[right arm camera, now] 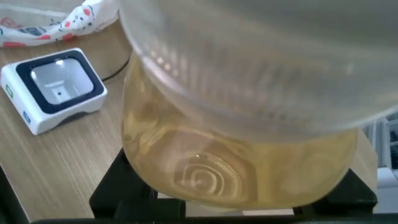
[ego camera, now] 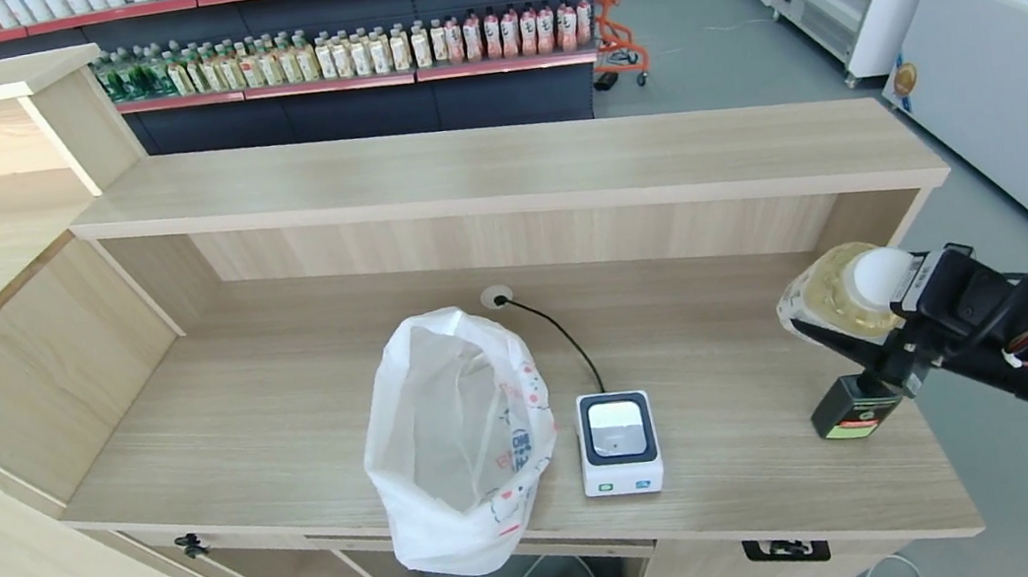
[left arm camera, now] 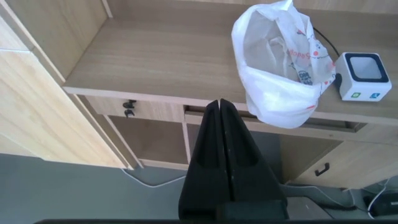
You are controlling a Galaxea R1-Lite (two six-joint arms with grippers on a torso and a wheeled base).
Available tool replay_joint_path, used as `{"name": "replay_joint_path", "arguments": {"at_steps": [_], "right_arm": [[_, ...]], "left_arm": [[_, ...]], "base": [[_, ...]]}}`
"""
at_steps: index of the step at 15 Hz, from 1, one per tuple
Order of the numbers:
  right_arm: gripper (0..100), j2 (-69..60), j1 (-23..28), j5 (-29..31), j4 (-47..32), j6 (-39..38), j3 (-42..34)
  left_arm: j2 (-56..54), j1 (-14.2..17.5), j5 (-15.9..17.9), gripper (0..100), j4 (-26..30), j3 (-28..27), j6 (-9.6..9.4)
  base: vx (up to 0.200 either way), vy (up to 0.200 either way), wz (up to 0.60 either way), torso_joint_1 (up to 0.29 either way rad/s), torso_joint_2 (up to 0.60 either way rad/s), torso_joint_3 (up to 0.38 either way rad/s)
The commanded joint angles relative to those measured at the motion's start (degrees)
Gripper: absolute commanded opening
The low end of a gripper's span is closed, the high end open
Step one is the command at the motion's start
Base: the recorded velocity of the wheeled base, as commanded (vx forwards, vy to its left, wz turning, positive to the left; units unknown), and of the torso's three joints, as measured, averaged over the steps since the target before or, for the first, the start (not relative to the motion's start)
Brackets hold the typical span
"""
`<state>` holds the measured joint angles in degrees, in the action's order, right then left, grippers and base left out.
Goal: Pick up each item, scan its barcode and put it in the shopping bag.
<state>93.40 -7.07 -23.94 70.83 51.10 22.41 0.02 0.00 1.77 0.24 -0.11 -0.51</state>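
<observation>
Left pincer (left arm camera: pixel 219 107) is shut with nothing in it, fingers pressed flat together. It hangs in front of the tabletop (ego camera: pixel 293 417), above the front edge.

Right pincer (ego camera: pixel 851 323) is clamped on a clear plastic bottle (ego camera: pixel 827 292) of yellow liquid. The bottle is held off the surface over the right end of the tabletop, lying tilted, with its white cap (ego camera: pixel 880 277) towards the wrist. In the right wrist view the bottle (right arm camera: pixel 236 149) sits between the two black fingers (right arm camera: pixel 118 193).

A small dark box (ego camera: pixel 853 410) with a green and red label is just under the right pincer, on the tabletop. Can't tell if a finger touches it.

To the left of the right pincer, well apart from it, a white barcode scanner (ego camera: pixel 619 442) sits with its window facing up, near the front edge. The white plastic shopping bag (ego camera: pixel 455 445) is just beside the scanner on the side away from the right pincer. It stands open, with its bottom sagging over the front edge. From the left pincer the bag (left arm camera: pixel 280 62) is ahead and to the right.

The scanner's black cable (ego camera: pixel 565 336) runs back to a round hole (ego camera: pixel 496 298) in the tabletop, farther off than either pincer.

Past that is a raised wooden ledge (ego camera: pixel 498 166). Further back are store shelves of drink bottles (ego camera: pixel 344 53), with an orange cart (ego camera: pixel 621 6) and chest freezers (ego camera: pixel 1001 65) on the right pincer's side.
</observation>
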Motion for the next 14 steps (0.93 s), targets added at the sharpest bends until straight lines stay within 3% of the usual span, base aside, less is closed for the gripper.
{"name": "replay_joint_path", "arguments": {"at_steps": [1, 3, 14], "right_arm": [[0, 5.8, -0.5, -0.1, 4.5, 0.5, -0.1], [0, 8.1, -0.6, 0.0, 7.3, 1.0, -0.3], [0, 23.2, -4.5, -1.9, 14.4, 3.6, 5.9]], "left_arm": [[0.1, 0.0, 0.0, 0, -0.1, -0.1, 0.07], [0.1, 0.0, 0.0, 0, 0.0, -0.1, -0.02], [0.1, 0.0, 0.0, 0, 0.0, -0.1, -0.02]], "base": [[0.0, 0.2, 0.0, 0.002, 0.0, 0.007], [0.0, 0.2, 0.0, -0.002, 0.0, 0.005], [0.0, 0.0, 0.0, 0.0, 0.0, 0.0]]}}
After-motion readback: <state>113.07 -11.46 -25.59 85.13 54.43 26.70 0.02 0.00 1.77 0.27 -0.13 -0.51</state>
